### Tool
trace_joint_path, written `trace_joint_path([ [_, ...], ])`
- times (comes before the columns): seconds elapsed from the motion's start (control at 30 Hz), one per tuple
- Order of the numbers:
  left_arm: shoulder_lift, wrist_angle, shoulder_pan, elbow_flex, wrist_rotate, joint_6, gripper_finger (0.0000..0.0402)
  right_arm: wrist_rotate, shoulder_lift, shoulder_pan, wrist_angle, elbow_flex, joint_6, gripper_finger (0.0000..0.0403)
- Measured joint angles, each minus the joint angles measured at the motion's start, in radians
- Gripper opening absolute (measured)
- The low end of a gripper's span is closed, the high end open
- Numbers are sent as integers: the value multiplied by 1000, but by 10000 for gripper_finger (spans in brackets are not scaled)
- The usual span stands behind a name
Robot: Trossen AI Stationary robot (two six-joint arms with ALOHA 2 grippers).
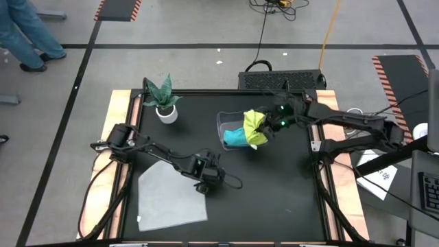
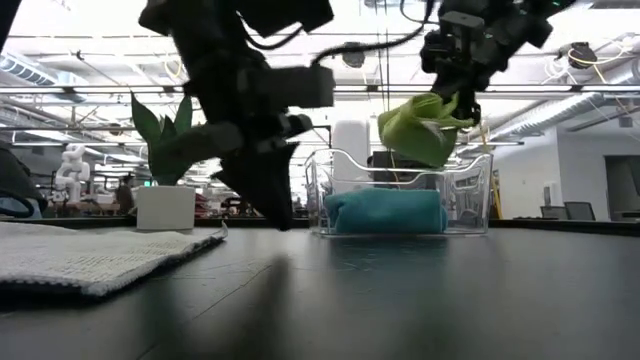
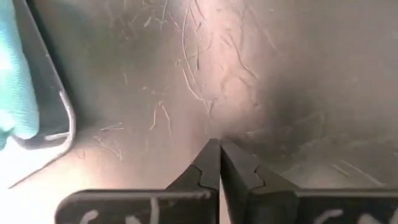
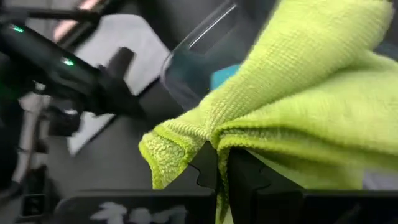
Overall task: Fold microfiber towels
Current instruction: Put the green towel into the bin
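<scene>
The soft yellow-green microfiber towel [image 1: 255, 127] is hanging bunched and drooping from the right end effector [image 1: 273, 125], lifted above the clear plastic bin [image 1: 223, 118] near the middle of the black worktop [image 1: 274, 192]. It is judged light and limp, so it will be sagging and swinging wherever it is unsupported; taking hold at a corner or along a hemmed edge, as the right wrist view suggests is happening now, looks the surest way to let it fall open for spreading. Its looped pile should be gripping the pads rather than slipping. In the low view the cloth is showing as a crumpled ball, with folds tucked under.

The teal blue microfiber towel [image 2: 385, 211] is lying rolled inside the bin, directly below the lifted one. The light grey microfiber towel [image 1: 170, 193] is lying flat and spread on the left near part of the worktop, well apart from the bin.

The right end effector is clamping the yellow-green cloth between its closed fingers. The left end effector [image 1: 205, 174] is hovering low over bare worktop between the grey towel and the bin, its fingers pressed together and carrying nothing.

A small white-potted green plant [image 1: 164, 103] is standing at the far left.
</scene>
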Motion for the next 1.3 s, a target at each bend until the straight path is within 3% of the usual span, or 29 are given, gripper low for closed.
trace_joint_path([
  [0.2,-112,41,-3,-107,0,-23,9,-23,130,-59,-195,162,-131,3],
  [0.37,-218,108,-2,-200,-7,-33,19,-29,276,-87,-218,239,-196,3],
  [0.53,-309,147,2,-277,-13,-41,5,-76,423,-115,-274,283,-273,3],
  [0.67,-335,167,3,-310,-18,-55,7,-77,510,-139,-271,305,-294,3],
  [0.83,-342,170,3,-324,-17,-72,18,-84,541,-171,-268,329,-313,3],
  [1.07,-341,171,2,-323,-16,-97,3,-102,532,-187,-282,329,-306,5],
  [1.3,-342,175,-11,-324,-16,-108,19,-126,512,-192,-273,329,-253,70],
])
